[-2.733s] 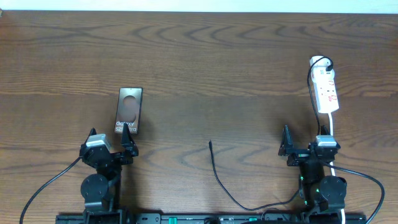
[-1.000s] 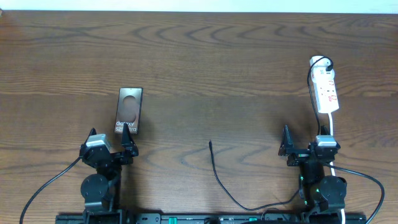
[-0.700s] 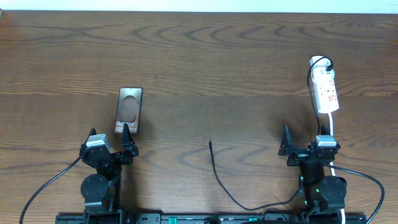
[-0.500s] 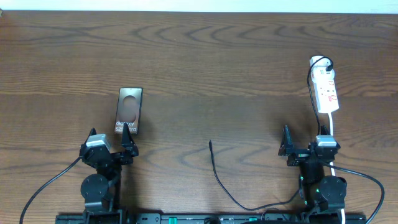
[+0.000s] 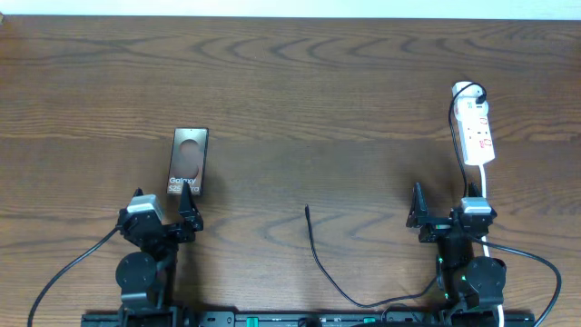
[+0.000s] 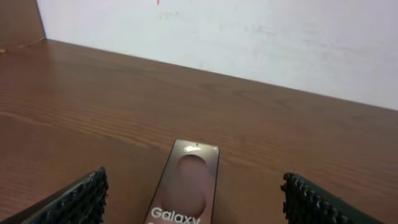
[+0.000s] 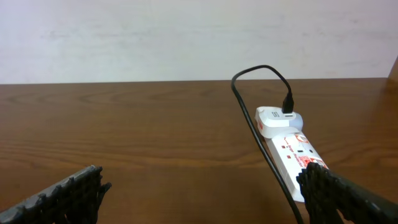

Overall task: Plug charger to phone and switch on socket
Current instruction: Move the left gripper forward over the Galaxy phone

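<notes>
Apparently accomplished nothing yet. Found charger (image 5: 318, 259) loose on table (image 5: 290, 91), its plug tip (image 5: 307, 210) between the two arms, touching neither gripper and well apart from phone (image 5: 189, 162). Noted phone flat, face up, just beyond left gripper (image 5: 162, 195). Saw socket (image 5: 476, 132) far right, beyond right gripper (image 5: 443, 202), with charger's other end seated in white adapter (image 7: 277, 118) at far end; could not tell whether on or off. Judged plugging and switching both left. Recorded both arms folded low at near edge, jaws wide, holding nothing.
</notes>
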